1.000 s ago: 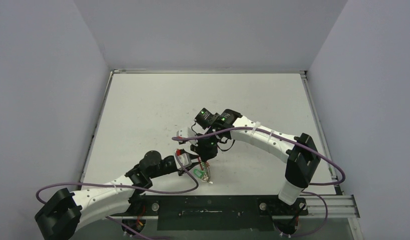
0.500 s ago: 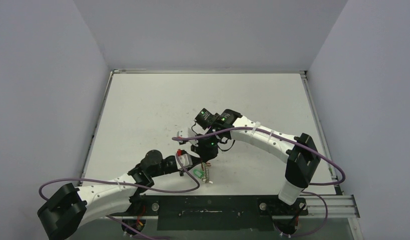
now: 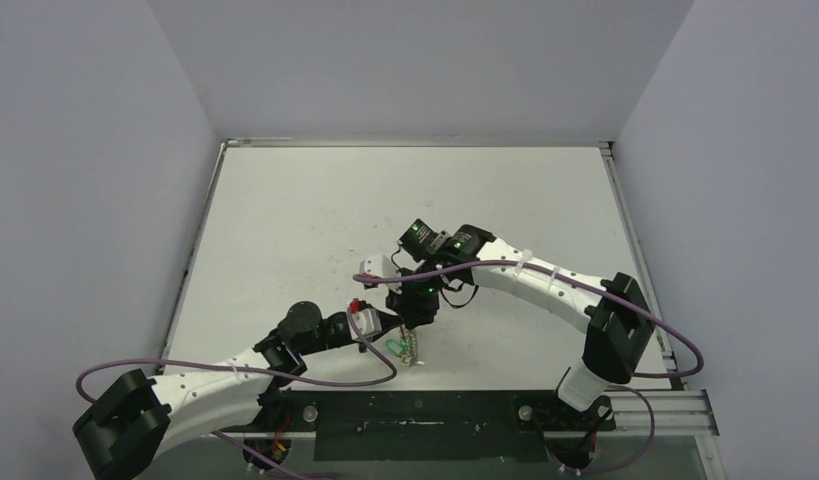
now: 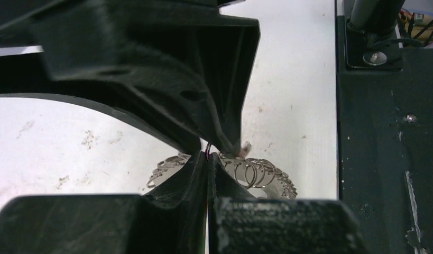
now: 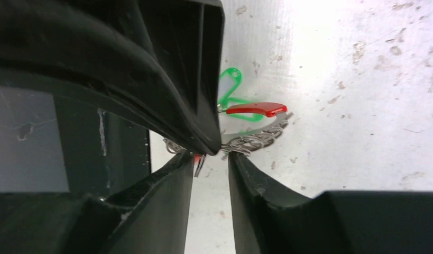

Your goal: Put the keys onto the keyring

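Note:
The keyring (image 3: 411, 346) hangs from my left gripper near the table's front edge, its silvery loops (image 4: 256, 172) fanned out above the white surface. My left gripper (image 4: 209, 157) is shut on the ring's thin wire, which shows as a red line between the pads. My right gripper (image 5: 211, 159) hovers over the same spot, tip to tip with the left one, open, with a small metal piece beside its left finger (image 5: 177, 180). Past it lie the ring's loops (image 5: 251, 140), a red curved piece (image 5: 256, 109) and a green key tag (image 5: 230, 84). The green tag (image 3: 394, 346) touches the ring. A small red tag (image 3: 356, 305) is by the ring under the grippers.
The black base strip (image 3: 425, 425) with its bolts runs just in front of the keyring. Purple cables (image 3: 525, 268) loop along both arms. Grey walls enclose the white table (image 3: 315, 200) at the back and on both sides.
My left jaws have closed on the keyring's wire. My right jaws have parted from shut, and the right arm has shifted slightly to the right. The ring has turned a little.

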Controlling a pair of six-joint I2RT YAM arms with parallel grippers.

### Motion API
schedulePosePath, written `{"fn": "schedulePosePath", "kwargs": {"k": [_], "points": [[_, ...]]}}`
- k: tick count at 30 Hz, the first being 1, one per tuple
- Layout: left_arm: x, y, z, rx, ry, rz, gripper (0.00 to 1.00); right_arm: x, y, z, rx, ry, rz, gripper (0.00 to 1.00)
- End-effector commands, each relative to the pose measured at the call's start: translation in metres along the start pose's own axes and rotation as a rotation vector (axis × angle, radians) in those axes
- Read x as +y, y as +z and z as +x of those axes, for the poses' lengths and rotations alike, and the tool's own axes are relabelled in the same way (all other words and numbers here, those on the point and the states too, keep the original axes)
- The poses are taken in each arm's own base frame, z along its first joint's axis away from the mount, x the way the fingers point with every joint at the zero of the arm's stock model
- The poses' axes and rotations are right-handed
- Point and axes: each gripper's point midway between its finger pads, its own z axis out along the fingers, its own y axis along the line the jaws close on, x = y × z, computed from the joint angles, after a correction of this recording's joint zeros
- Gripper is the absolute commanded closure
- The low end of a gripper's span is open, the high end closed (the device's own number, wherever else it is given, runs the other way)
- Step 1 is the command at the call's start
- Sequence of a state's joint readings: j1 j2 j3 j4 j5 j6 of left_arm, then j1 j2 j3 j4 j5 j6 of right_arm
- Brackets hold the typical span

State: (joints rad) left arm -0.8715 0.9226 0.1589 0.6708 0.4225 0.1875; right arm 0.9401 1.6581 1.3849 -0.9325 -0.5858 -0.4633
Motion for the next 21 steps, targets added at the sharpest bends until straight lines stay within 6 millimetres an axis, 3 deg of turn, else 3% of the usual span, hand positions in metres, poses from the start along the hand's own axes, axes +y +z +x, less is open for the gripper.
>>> {"fn": "schedulePosePath", "kwargs": {"k": [1,7,14,21], "points": [[0.005,0.000,-0.038,-0.137,0.034,-0.025,1.00,-0.012,-0.025,-0.026,-0.191,-0.021,0.072,0.65],[0.006,-0.002,-0.038,-0.141,0.021,-0.037,1.00,-0.018,-0.043,-0.023,-0.327,0.008,0.074,0.63],[0.007,-0.001,-0.037,-0.139,0.021,-0.043,1.00,-0.009,-0.029,-0.013,-0.338,0.000,0.005,0.73],[0.015,-0.006,-0.032,-0.129,-0.010,-0.104,1.00,-0.027,-0.018,0.003,-0.324,0.079,0.088,0.66]]}}
